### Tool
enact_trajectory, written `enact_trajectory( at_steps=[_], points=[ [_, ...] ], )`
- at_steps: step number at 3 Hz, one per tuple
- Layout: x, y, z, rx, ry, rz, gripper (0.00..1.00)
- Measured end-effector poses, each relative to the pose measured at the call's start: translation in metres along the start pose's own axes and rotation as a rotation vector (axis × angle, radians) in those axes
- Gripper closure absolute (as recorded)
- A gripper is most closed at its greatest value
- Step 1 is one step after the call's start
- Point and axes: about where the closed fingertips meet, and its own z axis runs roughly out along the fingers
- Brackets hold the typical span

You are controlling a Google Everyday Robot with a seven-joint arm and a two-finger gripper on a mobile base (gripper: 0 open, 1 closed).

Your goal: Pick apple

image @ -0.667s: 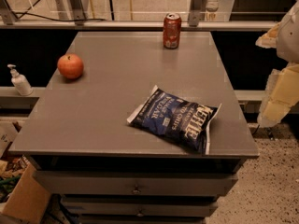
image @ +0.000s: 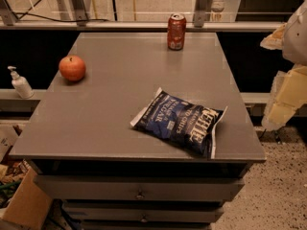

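The apple [image: 72,68] is round and red-orange with a small stem dimple. It sits on the far left part of the grey table [image: 120,109], near its left edge. My gripper [image: 287,97] shows as pale cream shapes at the right edge of the view, beyond the table's right side and far from the apple. It holds nothing that I can see.
A red soda can [image: 176,31] stands at the table's far edge. A dark blue chip bag [image: 181,121] lies at the front right. A white pump bottle [image: 20,83] stands on a ledge left of the table. Drawers [image: 140,190] are under the top, and a cardboard box [image: 24,202] is at the lower left.
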Motion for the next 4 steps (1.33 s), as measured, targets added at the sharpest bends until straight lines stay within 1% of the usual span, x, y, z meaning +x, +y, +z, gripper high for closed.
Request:
enact_trajectory(
  at_steps=[1, 2, 3, 4],
  points=[
    [-0.018, -0.005, 0.013, -0.019, -0.094, -0.002, 0.00],
    [-0.052, -0.009, 0.039, -0.057, -0.205, -0.011, 0.00],
    [-0.095, -0.009, 0.068, -0.108, -0.310, -0.022, 0.00],
    [-0.158, 0.004, 0.091, -0.170, -0.456, -0.039, 0.00]
  ],
)
